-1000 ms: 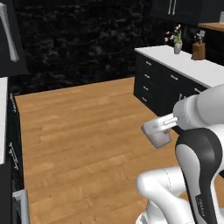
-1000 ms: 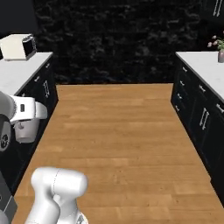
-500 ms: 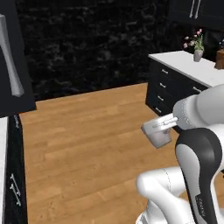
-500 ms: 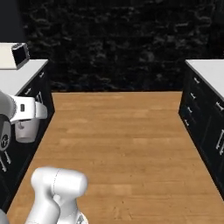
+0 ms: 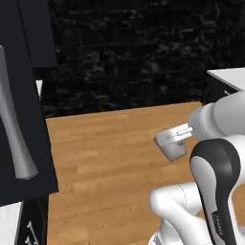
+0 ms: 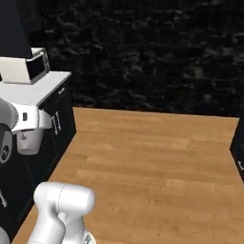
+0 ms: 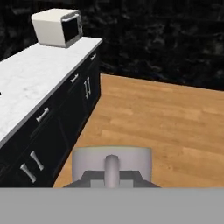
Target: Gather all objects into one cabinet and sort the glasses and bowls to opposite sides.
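Note:
A pale grey cup with a handle hangs over the wooden floor, with my gripper shut on its rim. From the right base view the same cup hangs under the gripper, beside the black lower cabinets. In the hand view the cup sits at the bottom, its handle towards the camera. A tall matte black cabinet door with a slim silver bar handle stands at the left. Orange cup, blue cup and bowl are out of view.
A white microwave sits at the far end of a white marble counter over black lower cabinets with short silver handles. A black brick wall closes the back. Another counter corner shows at the right. Wooden floor lies ahead.
The whole scene has slid to the right in both base views, so the base has moved; the black door came further into view. The arm and cup kept their place relative to the base.

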You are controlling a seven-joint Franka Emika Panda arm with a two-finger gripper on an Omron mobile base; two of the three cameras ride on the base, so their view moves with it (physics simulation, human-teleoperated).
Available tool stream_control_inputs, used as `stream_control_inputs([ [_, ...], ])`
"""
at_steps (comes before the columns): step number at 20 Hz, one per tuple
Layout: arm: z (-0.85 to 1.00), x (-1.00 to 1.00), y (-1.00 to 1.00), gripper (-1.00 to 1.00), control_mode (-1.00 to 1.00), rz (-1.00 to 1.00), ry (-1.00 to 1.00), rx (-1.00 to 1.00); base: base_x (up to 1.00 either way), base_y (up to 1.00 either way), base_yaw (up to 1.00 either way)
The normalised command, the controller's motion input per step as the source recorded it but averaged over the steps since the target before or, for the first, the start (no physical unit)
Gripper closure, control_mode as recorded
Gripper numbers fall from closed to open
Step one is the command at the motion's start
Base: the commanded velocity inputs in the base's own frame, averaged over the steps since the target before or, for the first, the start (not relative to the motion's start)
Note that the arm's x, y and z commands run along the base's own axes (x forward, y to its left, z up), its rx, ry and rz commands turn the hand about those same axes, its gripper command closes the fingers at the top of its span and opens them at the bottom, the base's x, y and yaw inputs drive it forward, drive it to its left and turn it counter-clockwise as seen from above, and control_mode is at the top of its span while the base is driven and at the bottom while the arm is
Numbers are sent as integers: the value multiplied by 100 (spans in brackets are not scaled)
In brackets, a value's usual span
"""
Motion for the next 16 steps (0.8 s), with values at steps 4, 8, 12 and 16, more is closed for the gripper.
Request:
stream_control_inputs([
  [4,0,0,0,100,100,0,0,0,100,0,42],
  [8,0,0,0,100,100,0,0,0,79,0,54],
  [12,0,0,0,100,100,0,0,0,39,1,64],
  [16,0,0,0,100,100,0,0,0,5,0,70],
])
